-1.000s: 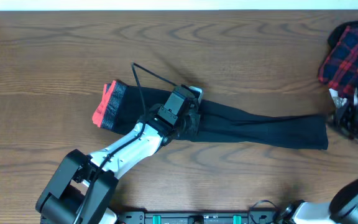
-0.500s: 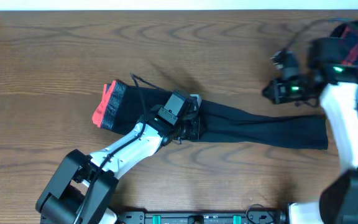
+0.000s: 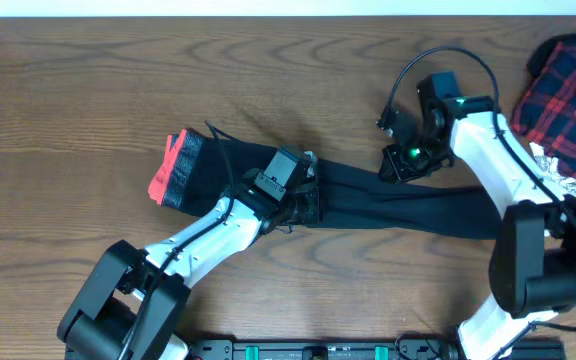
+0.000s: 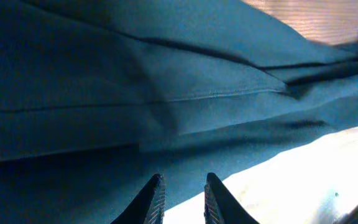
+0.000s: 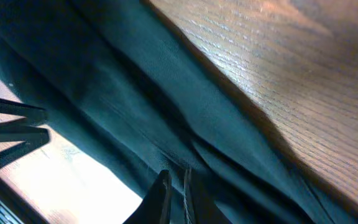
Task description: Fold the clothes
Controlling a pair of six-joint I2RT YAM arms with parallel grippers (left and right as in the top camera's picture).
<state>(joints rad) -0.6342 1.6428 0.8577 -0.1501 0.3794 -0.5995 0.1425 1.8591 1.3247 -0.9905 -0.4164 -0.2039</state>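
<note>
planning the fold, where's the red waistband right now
In the overhead view the waistband is at the left end of the trousers, left of the table's centre, with the left gripper above the cloth to its right.

No writing, label, brand name or number can be read in any view. The trousers (image 3: 418,205) are plain dark cloth, and their waistband (image 3: 171,168) at the left end shows only a red-orange edge. The plaid garment (image 3: 568,95) at the far right shows only its check. Any marking on the base (image 3: 328,350) at the near edge is too small to make out.
</note>
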